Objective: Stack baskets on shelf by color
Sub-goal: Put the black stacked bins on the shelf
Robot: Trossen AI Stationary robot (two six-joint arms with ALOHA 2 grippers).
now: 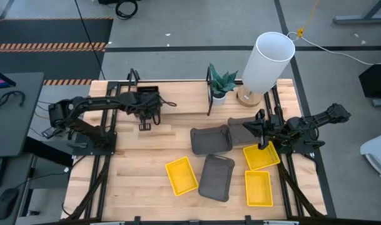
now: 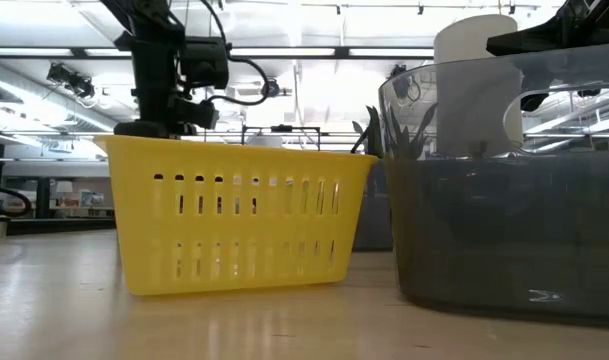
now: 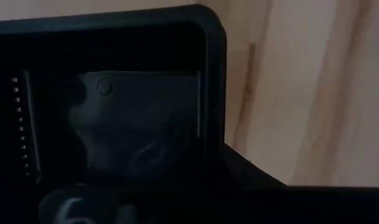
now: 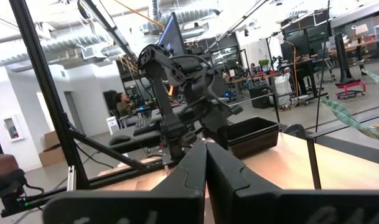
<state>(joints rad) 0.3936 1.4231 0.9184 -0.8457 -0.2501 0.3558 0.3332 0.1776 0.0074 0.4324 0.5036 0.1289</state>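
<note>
Black basket [image 3: 114, 112] fills the left wrist view, left jaws [image 1: 144, 117] clamped on its rim over the shelf [image 1: 184, 100]; set it level. Right jaws [image 1: 263, 145] shut, empty, above a dark grey basket.

slotted yellow plastic basket [image 2: 239, 215], wood tabletop [image 1: 146, 156]

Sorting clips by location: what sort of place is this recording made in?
Likely an open robotics lab or workshop: exposed ceiling ducts overhead, rows of desks with monitors, a seated person in the background, and a wooden table carrying two robot arms.
</note>
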